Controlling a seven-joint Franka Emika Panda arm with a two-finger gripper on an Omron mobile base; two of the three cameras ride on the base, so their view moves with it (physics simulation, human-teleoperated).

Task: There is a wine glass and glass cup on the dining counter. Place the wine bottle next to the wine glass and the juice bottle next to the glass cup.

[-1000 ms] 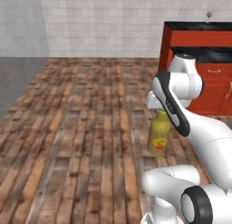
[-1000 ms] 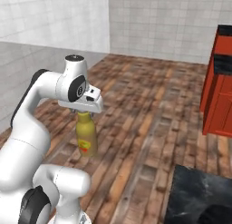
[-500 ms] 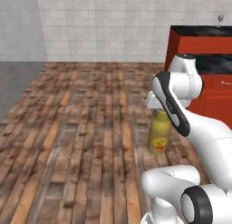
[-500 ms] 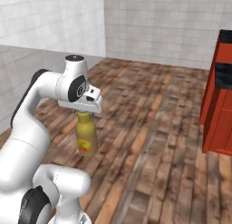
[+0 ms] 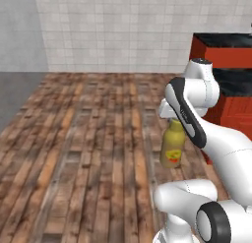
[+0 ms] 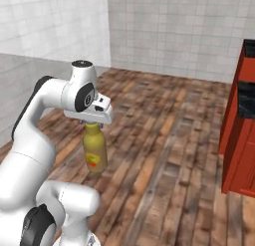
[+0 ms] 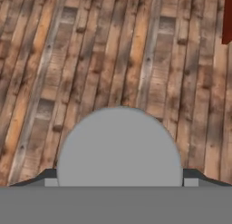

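The tool [image 6: 92,123] is clamped on the neck of the juice bottle [image 6: 94,151], which hangs upright below it, clear of the wooden floor [image 6: 164,155]. This looks like the carry step: bottle in hand, base on the way. Farther off, at about two o'clock in the left base view, a red cabinet with a black top [image 5: 221,45] stands against the tiled wall [image 5: 113,30]. Next the base likely has to reach the dining counter and find the glass cup.

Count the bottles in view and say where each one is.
1. The juice bottle hangs by its neck from the tool, above the wooden floor. The wine bottle may be elsewhere.
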